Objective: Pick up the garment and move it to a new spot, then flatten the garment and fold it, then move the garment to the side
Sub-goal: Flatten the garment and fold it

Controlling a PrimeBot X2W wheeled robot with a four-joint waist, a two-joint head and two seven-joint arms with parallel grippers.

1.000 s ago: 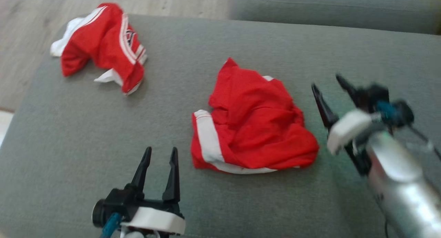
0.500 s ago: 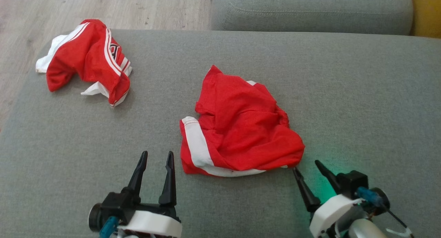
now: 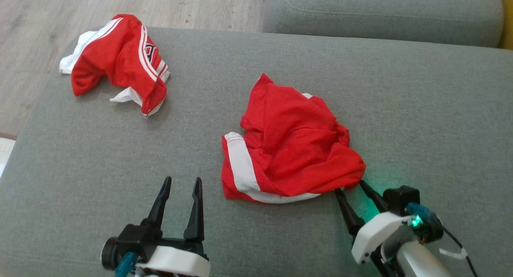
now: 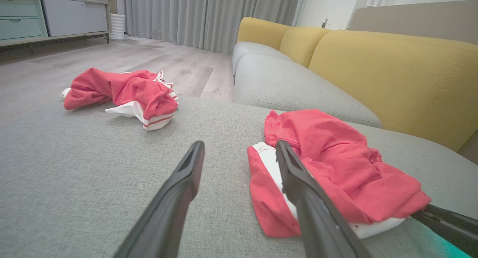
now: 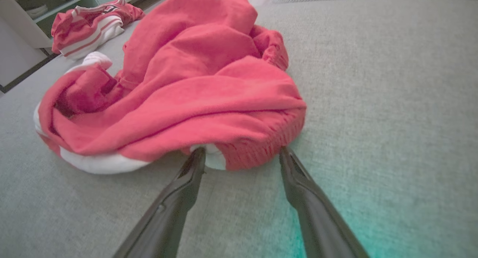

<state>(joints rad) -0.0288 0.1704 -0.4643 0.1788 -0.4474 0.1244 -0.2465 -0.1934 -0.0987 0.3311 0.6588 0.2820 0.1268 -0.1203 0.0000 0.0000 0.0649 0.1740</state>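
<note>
The garment [image 3: 292, 144] is a crumpled red piece with a white band, lying mid-cushion; it also appears in the left wrist view [image 4: 328, 164] and the right wrist view [image 5: 201, 82]. My right gripper [image 3: 349, 187] is open, and its fingertips reach the garment's near right hem. In its own view the right gripper [image 5: 242, 151] has the hem's edge between its open tips. My left gripper [image 3: 182, 182] stands open over bare cushion, to the left of the garment. From its wrist, the left gripper [image 4: 239, 144] has nothing between its fingers.
A second red-and-white garment [image 3: 120, 60] lies at the cushion's far left corner. The grey cushion [image 3: 80, 156] ends at wooden floor [image 3: 32, 36] on the left. Another grey seat [image 3: 380, 12] lies beyond, with a yellow backrest [image 4: 392, 71] behind.
The head camera has shifted. My right gripper came down from beside the garment's right side to its near right hem. The left gripper stayed put and open.
</note>
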